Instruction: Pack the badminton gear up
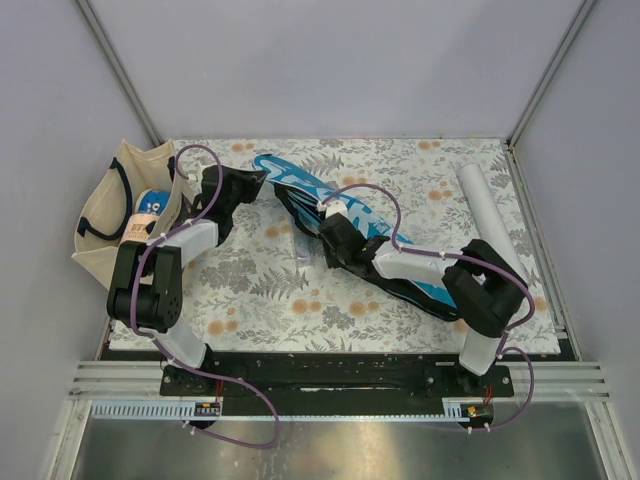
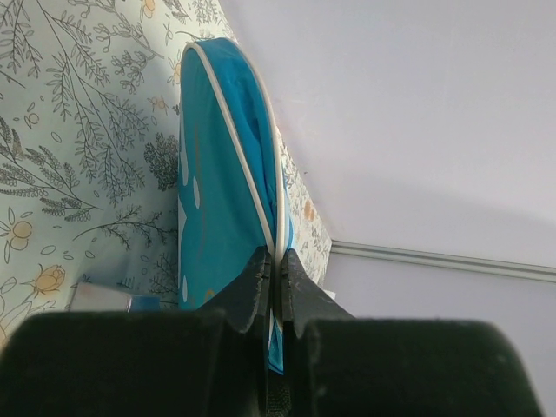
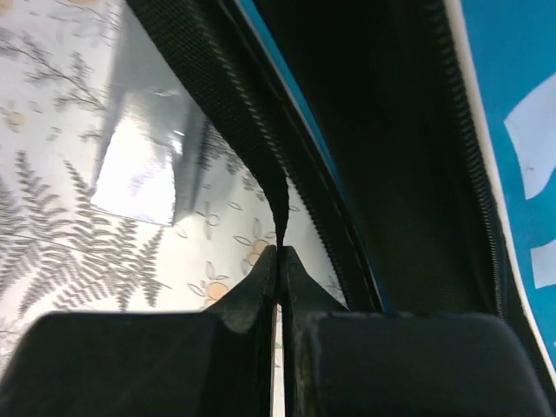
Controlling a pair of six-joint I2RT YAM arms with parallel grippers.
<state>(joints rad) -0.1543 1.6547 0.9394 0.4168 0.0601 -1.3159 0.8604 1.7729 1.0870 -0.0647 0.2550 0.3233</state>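
The large blue racket-shaped fabric cover with black zip edging lies slantwise on the flower-patterned table. Its rounded end is at the far left-centre and its narrow end at the near right. The left claw is pinched tight on the pale-piped rim of the rounded end, which stands on edge in the left wrist view. The right claw is closed on the cover's black carrying strap, partway along its near side, and the strap rises straight from the fingertips. A piece of clear plastic lies on the table just beside that claw. A long white tube lies at the far right, apart from the cover. A beige canvas tote bag with dark handles sits at the left edge, with something blue inside.
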